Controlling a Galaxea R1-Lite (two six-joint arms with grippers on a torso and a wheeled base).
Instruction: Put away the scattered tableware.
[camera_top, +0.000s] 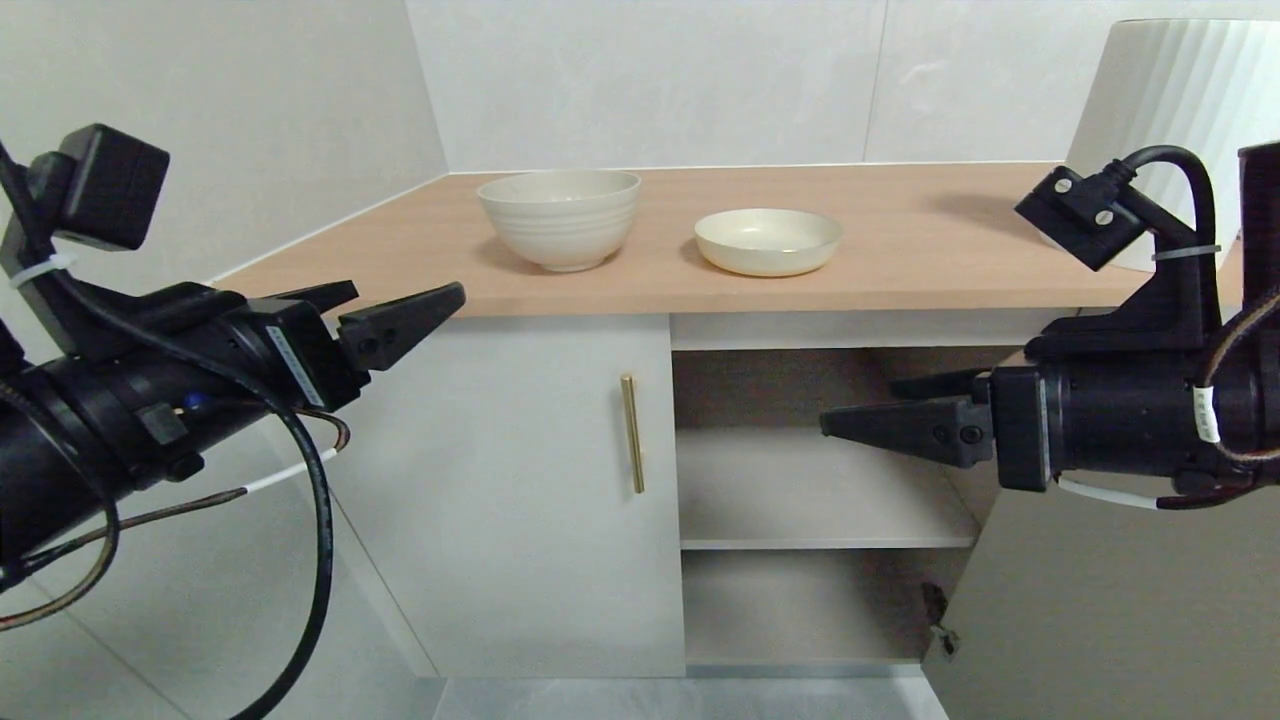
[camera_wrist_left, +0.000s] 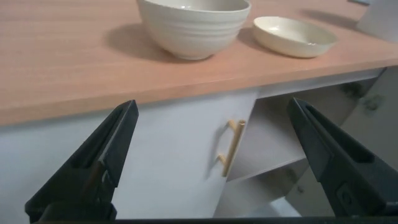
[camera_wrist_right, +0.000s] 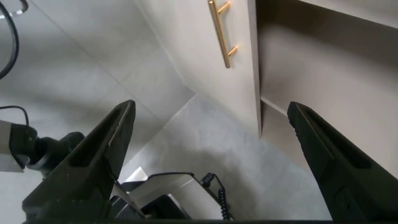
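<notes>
Black and empty, both tools hang in front of the cabinet with their jaws spread wide: the left gripper (camera_top: 408, 292) just before the counter's edge, the right gripper (camera_top: 860, 405) level with the open compartment. Neither touches anything.

Above and just beyond the left gripper stands the ribbed cream bowl (camera_top: 560, 215). The shallow cream dish (camera_top: 768, 240) sits beside it, above the right gripper and well apart from it. Both rest on the wooden countertop (camera_top: 920, 250).

Since the right-hand door (camera_top: 1100, 600) is swung open and the white shelf (camera_top: 820, 490) is bare, the opening step looks done and pickup not yet begun. The next move probably calls for raising one arm over a rim and pinching the wall of the bowl or dish.

Between the grippers is the closed door with its brass handle (camera_top: 632, 432). Pale wall panels back the counter, and grey floor lies below.
</notes>
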